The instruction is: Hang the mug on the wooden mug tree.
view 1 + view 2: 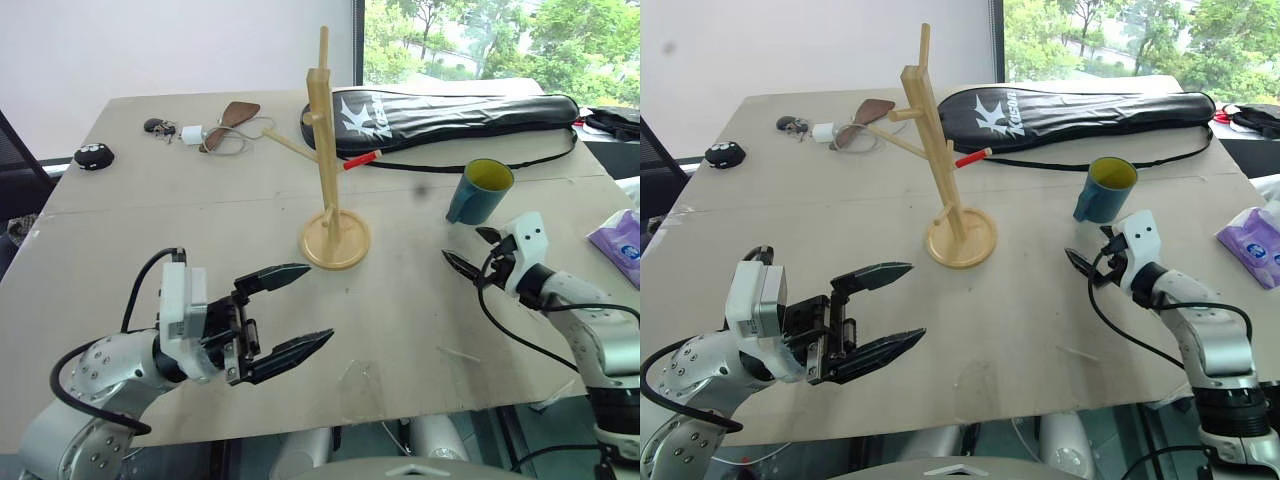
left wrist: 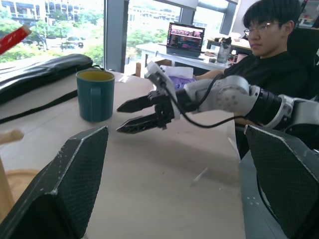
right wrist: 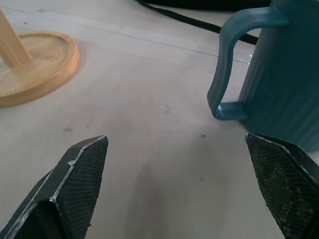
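I see the mug (image 1: 480, 190) upright on the table (image 1: 150, 260), right of the tree (image 1: 330, 150). My right gripper (image 1: 472, 248) sits just short of it, fingers wide, not touching. Left gripper (image 1: 285, 315) hangs wide, empty, well apart.

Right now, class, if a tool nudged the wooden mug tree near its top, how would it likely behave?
The mug tree looks tall over a small round base, so it would probably tip rather than slide. Its thin pegs seem stiff but likely snappable. Being wood, it is probably light.
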Robot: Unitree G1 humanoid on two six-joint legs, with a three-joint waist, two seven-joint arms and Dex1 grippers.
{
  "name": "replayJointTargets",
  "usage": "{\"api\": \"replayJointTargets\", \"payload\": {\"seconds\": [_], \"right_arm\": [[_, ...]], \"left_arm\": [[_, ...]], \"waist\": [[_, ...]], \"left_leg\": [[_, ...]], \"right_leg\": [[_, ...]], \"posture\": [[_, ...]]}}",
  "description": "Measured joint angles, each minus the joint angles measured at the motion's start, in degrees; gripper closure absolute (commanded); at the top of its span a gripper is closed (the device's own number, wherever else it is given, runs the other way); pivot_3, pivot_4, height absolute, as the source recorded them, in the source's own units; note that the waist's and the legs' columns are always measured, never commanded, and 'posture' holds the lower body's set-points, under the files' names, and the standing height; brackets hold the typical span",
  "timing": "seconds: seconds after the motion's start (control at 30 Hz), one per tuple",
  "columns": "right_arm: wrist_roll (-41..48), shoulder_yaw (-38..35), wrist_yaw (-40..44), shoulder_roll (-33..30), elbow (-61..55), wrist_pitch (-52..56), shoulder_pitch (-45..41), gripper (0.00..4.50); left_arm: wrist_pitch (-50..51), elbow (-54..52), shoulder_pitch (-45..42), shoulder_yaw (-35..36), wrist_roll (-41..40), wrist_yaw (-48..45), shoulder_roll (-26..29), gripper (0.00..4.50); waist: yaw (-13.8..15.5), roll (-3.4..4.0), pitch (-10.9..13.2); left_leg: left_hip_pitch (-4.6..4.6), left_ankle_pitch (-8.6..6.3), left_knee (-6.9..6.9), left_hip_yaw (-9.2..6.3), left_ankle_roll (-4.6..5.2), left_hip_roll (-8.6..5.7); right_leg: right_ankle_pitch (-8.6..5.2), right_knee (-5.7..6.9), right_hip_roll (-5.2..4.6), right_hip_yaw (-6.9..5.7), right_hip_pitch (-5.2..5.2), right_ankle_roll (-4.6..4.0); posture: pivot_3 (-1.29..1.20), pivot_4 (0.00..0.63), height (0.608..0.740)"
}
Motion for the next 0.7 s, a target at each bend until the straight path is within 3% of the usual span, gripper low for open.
{"api": "replayJointTargets", "payload": {"seconds": [0.37,0.5,0.7], "right_arm": [[-1.9,1.2,0.5,2.8,8.0,-3.5,-6.7,0.05],[-2.0,1.1,0.6,3.0,8.1,-3.8,-6.7,0.05],[-2.0,1.2,0.6,4.3,9.0,-3.9,-7.4,0.05]], "left_arm": [[0.0,-6.2,1.1,-1.4,-5.4,17.9,7.6,0.00],[-0.1,-5.0,4.2,5.2,-7.8,15.5,7.9,0.00],[-1.1,4.0,6.7,11.3,-7.7,4.1,7.8,0.00]], "waist": [[0.1,0.05,0.0],[0.0,0.08,0.0],[0.0,0.10,0.1]], "left_leg": [[-0.01,0.00,-0.05,0.03,-0.01,-0.01],[-0.02,0.01,-0.23,0.16,-0.01,0.01],[-0.02,0.01,-0.25,0.22,-0.02,0.01]], "right_leg": [[0.00,-0.03,0.02,0.01,-0.02,-0.01],[-0.01,-0.02,0.05,0.11,-0.20,-0.01],[-0.01,-0.01,0.08,0.14,-0.23,-0.02]], "posture": [[0.00,0.150,0.740],[0.00,0.150,0.740],[0.00,0.150,0.740]]}}
